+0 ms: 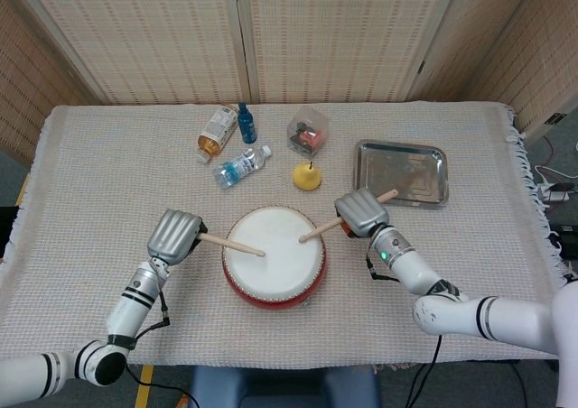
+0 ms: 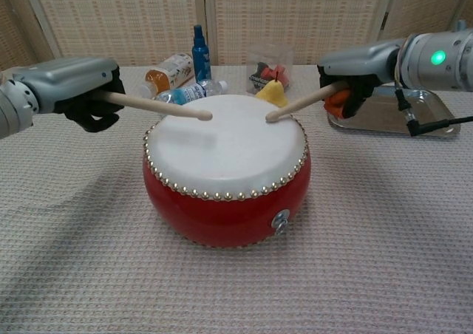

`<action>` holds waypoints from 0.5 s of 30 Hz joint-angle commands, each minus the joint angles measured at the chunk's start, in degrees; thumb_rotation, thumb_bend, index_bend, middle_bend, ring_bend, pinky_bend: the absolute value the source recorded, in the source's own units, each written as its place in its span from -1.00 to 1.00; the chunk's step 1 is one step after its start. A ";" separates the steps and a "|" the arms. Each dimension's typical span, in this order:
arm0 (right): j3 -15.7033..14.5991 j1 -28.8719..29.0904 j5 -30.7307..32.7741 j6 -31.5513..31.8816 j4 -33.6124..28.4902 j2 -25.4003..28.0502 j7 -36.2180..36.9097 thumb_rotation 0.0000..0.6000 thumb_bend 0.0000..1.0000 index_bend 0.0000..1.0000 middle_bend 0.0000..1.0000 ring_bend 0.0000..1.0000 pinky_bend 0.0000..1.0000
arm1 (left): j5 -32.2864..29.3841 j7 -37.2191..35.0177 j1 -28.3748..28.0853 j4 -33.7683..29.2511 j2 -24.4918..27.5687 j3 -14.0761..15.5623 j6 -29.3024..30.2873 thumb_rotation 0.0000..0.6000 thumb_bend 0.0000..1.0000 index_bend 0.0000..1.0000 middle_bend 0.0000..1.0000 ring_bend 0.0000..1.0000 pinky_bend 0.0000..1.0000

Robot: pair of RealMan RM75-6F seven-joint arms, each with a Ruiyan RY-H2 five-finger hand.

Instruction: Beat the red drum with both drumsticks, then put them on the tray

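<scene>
Chest view shows the beating step in hand: the left hand [image 2: 70, 90] is wrapped around its left drumstick [image 2: 159, 106], whose rounded tip hovers at or just above the white skin near the 11 o'clock part of the red drum [image 2: 225, 193], while the right hand [image 2: 355, 72] is closed around the right drumstick [image 2: 299, 103], its tip down at about 1 o'clock on the skin; whether either tip actually touches cannot be told. In the head view the drum [image 1: 274, 256] sits near the front middle of the tabletop [image 1: 108, 182], with the tray [image 1: 402, 171] well apart at 2 o'clock from it, just beyond the right hand [image 1: 359, 212]; the left hand [image 1: 173, 235] lies at the drum's 9 o'clock. Both sticks look like pale, smooth, slender wood. The drum is a squat round barrel with glossy red sides, a taut matte white head and a ring of brass-coloured studs around its rim. The tray is a shallow rectangular metal pan with rounded corners, shiny and likely slick, so sticks could roll on it. The cloth over the tabletop is a coarse cream weave. As I judge it, the next move calls for finishing the strokes, then carrying each stick towards 2 o'clock and laying it flat inside the tray's rim.
</scene>
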 commanded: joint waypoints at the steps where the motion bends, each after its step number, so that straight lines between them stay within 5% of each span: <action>1: -0.50 0.26 1.12 -0.06 1.29 -1.21 -0.50 1.00 0.87 1.00 1.00 1.00 1.00 | 1.68 -2.87 1.17 -2.70 2.71 -1.25 1.67 1.00 0.67 1.00 1.00 1.00 1.00; 8: 3.89 -2.60 0.98 1.08 2.07 2.50 7.83 1.00 0.87 1.00 1.00 1.00 1.00 | 3.14 -7.06 2.61 -3.83 4.91 -1.48 2.36 1.00 0.67 1.00 1.00 1.00 1.00; 15: 4.73 -5.32 -0.24 -5.46 15.76 -0.84 16.80 1.00 0.87 1.00 1.00 1.00 1.00 | 4.29 -7.29 3.77 -3.02 5.17 0.08 2.61 1.00 0.67 1.00 1.00 1.00 1.00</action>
